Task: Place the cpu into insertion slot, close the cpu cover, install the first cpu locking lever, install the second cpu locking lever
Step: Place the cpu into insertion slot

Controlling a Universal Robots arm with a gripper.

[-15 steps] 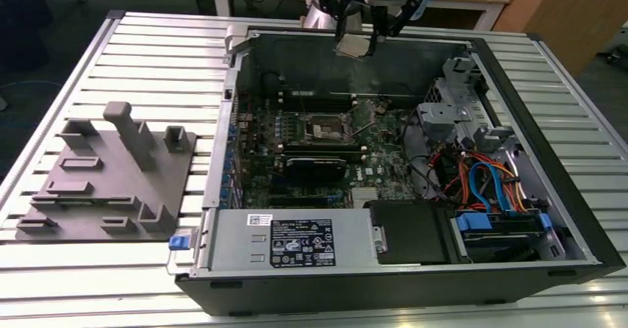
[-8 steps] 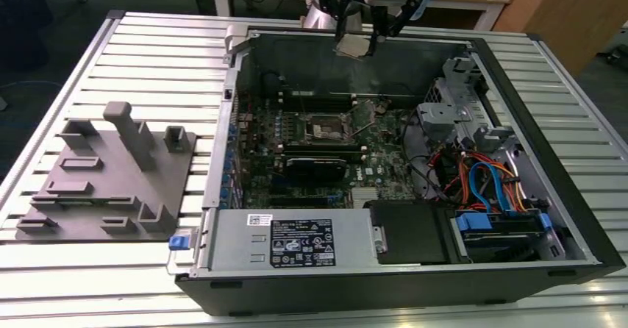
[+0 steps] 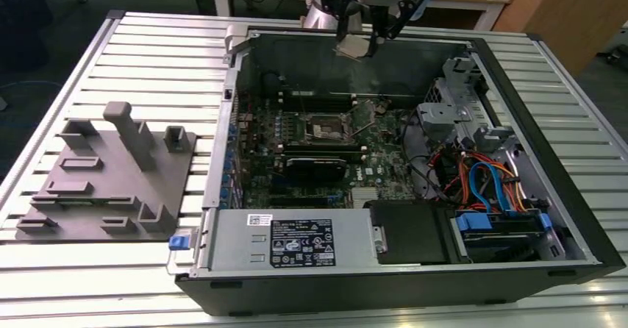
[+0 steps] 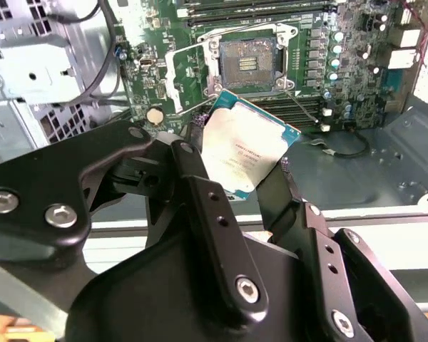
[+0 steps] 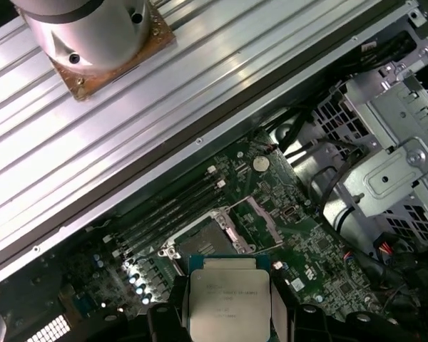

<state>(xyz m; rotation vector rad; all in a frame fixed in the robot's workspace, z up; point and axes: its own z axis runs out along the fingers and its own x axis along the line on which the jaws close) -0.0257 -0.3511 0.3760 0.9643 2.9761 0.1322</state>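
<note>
The gripper [image 4: 239,162] has its fingers [image 4: 194,160] pinching the cpu [image 4: 246,146] by two opposite edges, metal top toward the wrist cameras. In the exterior view the chip hangs high over the far wall of the open computer case [image 3: 412,67], well apart from the insertion slot [image 3: 329,127] on the green board below. To place it well, as I judge it, the chip should come down flat and squared to the socket rim, then be set rather than pressed (the contacts would bend easily). In the second wrist view it looks turned against the slot, so some rotation seems called for. Both wrist views make plain what the exterior view leaves vague: the grip and the slot's bare contacts. The cpu cover [image 5: 262,217] appears swung open beside it, though I am not sure. The exterior view, in turn, gives the height above the board, and the case lying on the slatted table [image 3: 147,56]
</note>
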